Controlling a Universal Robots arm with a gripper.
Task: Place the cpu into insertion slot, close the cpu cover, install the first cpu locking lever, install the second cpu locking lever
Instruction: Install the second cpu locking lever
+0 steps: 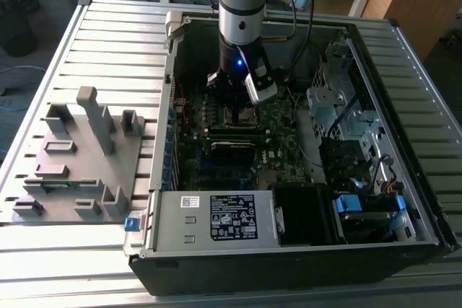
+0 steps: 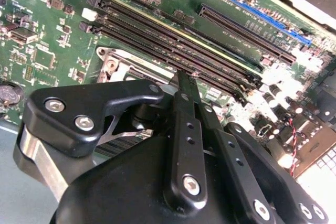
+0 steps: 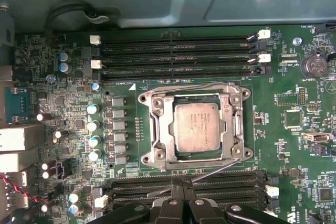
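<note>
In the first wrist view the cpu [image 3: 197, 127] lies flat in the insertion slot [image 3: 195, 163]. The silver cpu cover [image 3: 157, 129] is folded down around it. One thin locking lever [image 3: 184, 84] runs flat along the socket edge next to the memory slots. The other locking lever [image 3: 220, 169] juts out at a slant from the opposite edge. Its free end passes close by my gripper [image 3: 181, 184], which is shut with nothing seen between the fingers. In the second wrist view the gripper [image 2: 184, 80] points at the socket's corner [image 2: 111, 62]. In the exterior view the gripper [image 1: 234, 108] hangs low over the motherboard.
Long black memory slots [image 3: 176, 56] flank the socket on two sides, and several capacitors [image 3: 93, 124] stand beside it. The open computer case [image 1: 166, 106] walls in the board. Its power supply [image 1: 216, 218] sits at the front and the drive cages [image 1: 339, 113] at the exterior view's right. A grey fixture [image 1: 79, 156] rests outside.
</note>
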